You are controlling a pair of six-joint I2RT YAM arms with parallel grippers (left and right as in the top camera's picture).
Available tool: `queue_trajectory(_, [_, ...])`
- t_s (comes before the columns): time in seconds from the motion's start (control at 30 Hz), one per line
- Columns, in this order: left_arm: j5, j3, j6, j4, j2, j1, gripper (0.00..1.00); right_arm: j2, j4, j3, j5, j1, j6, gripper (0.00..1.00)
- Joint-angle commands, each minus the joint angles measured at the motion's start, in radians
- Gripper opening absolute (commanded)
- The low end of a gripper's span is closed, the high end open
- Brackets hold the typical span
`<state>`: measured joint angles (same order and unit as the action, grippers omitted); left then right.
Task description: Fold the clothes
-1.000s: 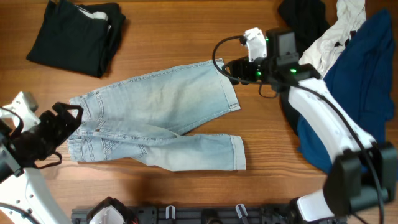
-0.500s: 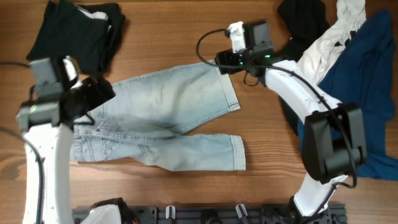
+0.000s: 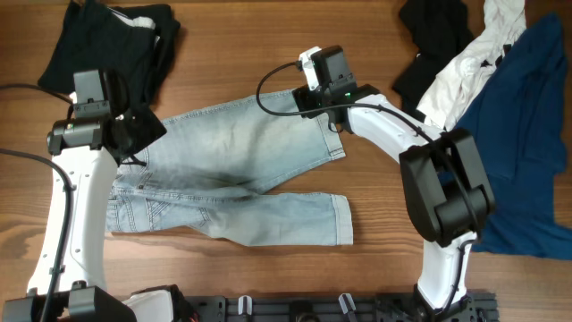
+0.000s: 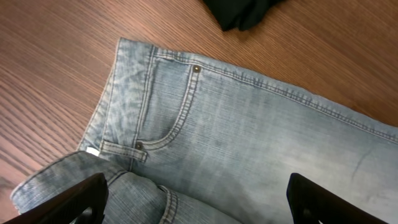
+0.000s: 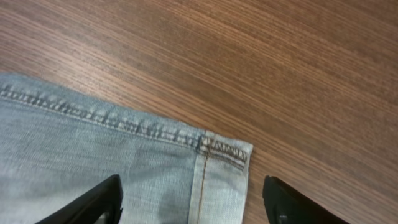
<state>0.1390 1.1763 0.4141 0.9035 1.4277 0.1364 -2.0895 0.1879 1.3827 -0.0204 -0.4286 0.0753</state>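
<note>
Pale-blue denim shorts (image 3: 232, 170) lie flat on the wooden table, waistband to the left, legs to the right. My left gripper (image 3: 134, 134) is open above the waistband's upper corner. The left wrist view shows the pocket and rivets of the shorts (image 4: 217, 124) between the spread fingers (image 4: 196, 208). My right gripper (image 3: 315, 97) is open above the upper leg's hem corner. The right wrist view shows that hem corner (image 5: 221, 152) between the fingers (image 5: 193, 208). Neither gripper holds anything.
A folded black garment (image 3: 112, 49) lies at the back left, and its edge shows in the left wrist view (image 4: 242, 12). At the right lie a black piece (image 3: 433, 27), a white piece (image 3: 469, 58) and a deep-blue piece (image 3: 523, 134). A dark rack (image 3: 295, 309) lines the front edge.
My left arm came down over the shorts' waistband. My right gripper moved left, from beside the pile to over the upper leg's hem.
</note>
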Motion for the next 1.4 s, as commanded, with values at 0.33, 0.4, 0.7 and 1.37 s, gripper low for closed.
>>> queue_trajectory(0.33, [0.038,0.002,0.013,-0.003,0.011,-0.011,0.90,-0.097,-0.055,0.018,-0.031,-0.004,-0.094,0.69])
queue_trajectory(0.4, [0.038,0.002,0.013,-0.003,0.013,-0.017,0.90,-0.098,-0.056,0.018,-0.027,-0.004,-0.132,0.64])
queue_trajectory(0.7, [0.038,0.002,0.013,-0.004,0.029,-0.069,0.91,-0.146,-0.045,0.018,-0.005,-0.004,-0.157,0.31])
queue_trajectory(1.37, [-0.045,0.002,0.013,-0.109,0.029,-0.069,0.91,-0.145,-0.035,0.125,0.045,0.241,-0.208,0.04])
